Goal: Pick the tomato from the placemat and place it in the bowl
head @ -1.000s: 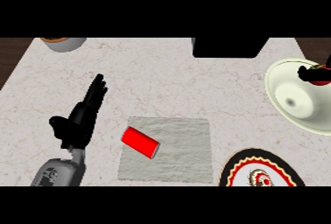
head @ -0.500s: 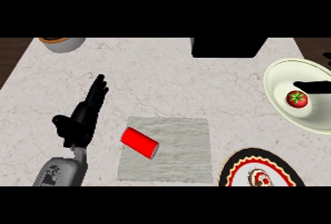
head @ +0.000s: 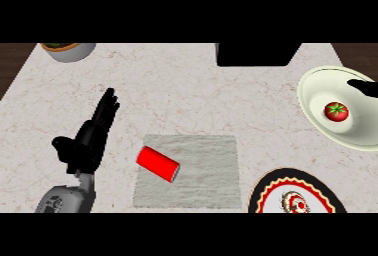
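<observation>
Tomato [head: 337,111] sits in the bowl [head: 316,90], off the placemat [head: 210,175].
Left hand [head: 87,140] rests at the left with straight fingers, a red can [head: 158,163] lies on the placemat, and the right hand [head: 365,88] shows only dark fingertips over the bowl's rim; their pose can't be made out.

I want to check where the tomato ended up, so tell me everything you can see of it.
The tomato is small, round and red with a dark green stalk patch on top, facing up. It sits inside the cream bowl at the counter's right edge, resting on the bowl's inner surface near the middle, well away from the grey placemat. Nothing holds it: the right hand shows only as a dark tip at the right border, above the tomato and apart from it.
</observation>
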You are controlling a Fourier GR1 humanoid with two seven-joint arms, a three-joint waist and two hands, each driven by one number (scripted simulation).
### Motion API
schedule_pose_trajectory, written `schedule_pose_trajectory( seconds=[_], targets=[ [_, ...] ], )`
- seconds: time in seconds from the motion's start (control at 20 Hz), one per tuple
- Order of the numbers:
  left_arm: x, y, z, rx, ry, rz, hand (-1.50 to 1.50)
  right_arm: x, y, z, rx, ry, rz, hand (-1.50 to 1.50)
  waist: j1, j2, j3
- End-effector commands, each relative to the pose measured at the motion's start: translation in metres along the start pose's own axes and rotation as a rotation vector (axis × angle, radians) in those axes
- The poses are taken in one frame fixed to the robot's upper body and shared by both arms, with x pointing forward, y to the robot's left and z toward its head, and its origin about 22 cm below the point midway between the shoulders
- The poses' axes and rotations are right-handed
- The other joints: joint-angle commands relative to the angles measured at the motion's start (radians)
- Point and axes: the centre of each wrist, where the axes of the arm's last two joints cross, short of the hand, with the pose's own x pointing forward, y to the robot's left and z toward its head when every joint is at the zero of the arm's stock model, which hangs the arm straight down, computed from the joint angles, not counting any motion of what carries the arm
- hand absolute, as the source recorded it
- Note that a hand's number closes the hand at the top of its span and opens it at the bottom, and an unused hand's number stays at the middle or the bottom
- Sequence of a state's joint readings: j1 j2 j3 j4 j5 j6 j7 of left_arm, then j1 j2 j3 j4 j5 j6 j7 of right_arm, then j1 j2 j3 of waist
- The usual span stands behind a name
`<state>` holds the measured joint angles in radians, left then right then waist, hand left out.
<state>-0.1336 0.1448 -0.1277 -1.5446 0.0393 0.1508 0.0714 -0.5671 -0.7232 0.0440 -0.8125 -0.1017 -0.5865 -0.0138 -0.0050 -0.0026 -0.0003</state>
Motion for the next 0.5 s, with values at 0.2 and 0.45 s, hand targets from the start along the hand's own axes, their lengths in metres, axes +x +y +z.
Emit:
schedule_pose_trajectory(
  seconds=[0.2,0.45],
  targets=[
    [0.0,0.006,0.002,-0.014,0.009,0.003,0.0,-0.015,-0.048,0.017,-0.02,0.059,-0.195,-1.5,-0.012,-0.003,0.0],
    [-0.004,-0.001,0.003,0.021,0.004,0.0,0.0,-0.032,-0.082,0.039,0.022,0.037,-0.257,-1.5,-0.008,-0.001,0.0]
  ],
)
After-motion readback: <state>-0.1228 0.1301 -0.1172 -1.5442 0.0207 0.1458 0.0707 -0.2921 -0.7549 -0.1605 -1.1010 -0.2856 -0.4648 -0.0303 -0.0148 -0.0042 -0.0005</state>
